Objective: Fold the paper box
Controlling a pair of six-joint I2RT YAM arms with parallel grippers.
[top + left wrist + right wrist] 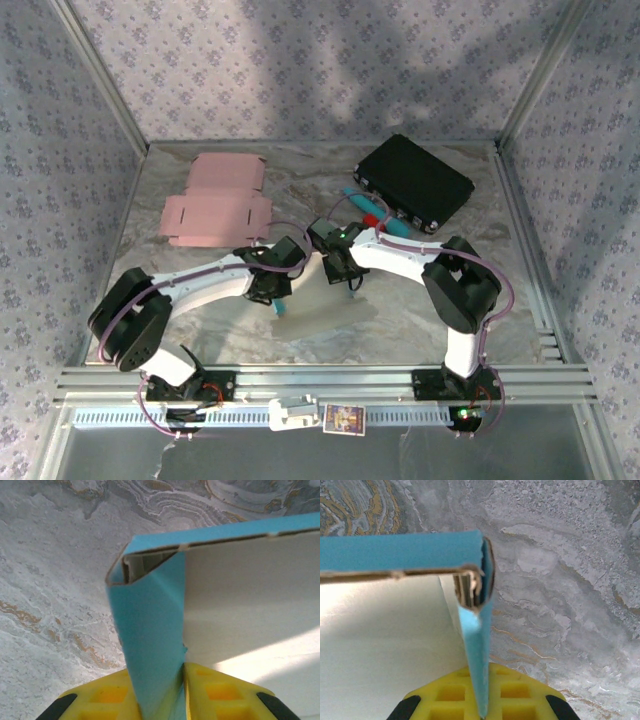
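The paper box (335,308) is blue outside and white inside, and is held partly folded over the middle of the table. In the left wrist view its blue side wall (150,620) runs down between my left gripper's (165,700) yellow fingers, which are closing on it. In the right wrist view another blue wall (479,645) stands edge-on between my right gripper's (482,702) fingers, pinched tight. Both walls meet a long blue top edge (395,552) at folded corners. From above, the left gripper (272,290) and right gripper (335,265) sit close together at the box's far side.
A flat pink box blank (215,200) lies at the back left. A black case (415,182) sits at the back right, with a teal and red tool (372,210) beside it. Metal frame rails (300,380) run along the near edge of the marble-patterned table (520,300).
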